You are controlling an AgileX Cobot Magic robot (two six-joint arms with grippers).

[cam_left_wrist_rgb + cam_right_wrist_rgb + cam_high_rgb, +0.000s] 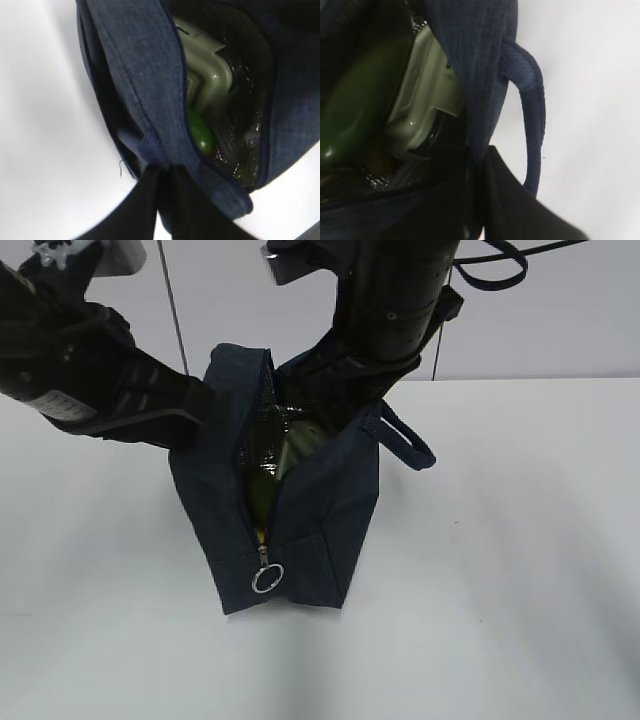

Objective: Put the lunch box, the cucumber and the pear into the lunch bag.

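Observation:
The navy lunch bag (pixel 320 500) stands mid-table with its top open and its zipper's silver ring pull (pixel 267 578) facing the front. My left gripper (pixel 200 405) is shut on the bag's left rim, and the left wrist view shows the fabric (pixel 140 75) pinched in the gripper (pixel 167 172). My right gripper (pixel 335 390) is shut on the right rim (pixel 475 60), pinching it low in the right wrist view (pixel 477 160). Inside lie the lunch box (pixel 207 70) (pixel 427 95) and the cucumber (pixel 200 132) (pixel 355 110). The pear is not clearly visible; only a yellow-green sliver (pixel 262 502) shows in the opening.
The bag's fabric loop handle (pixel 408 443) (pixel 534 115) hangs off its right side. The white table (pixel 520 560) spreads around the bag, with a pale wall behind. Both black arms crowd the bag's top.

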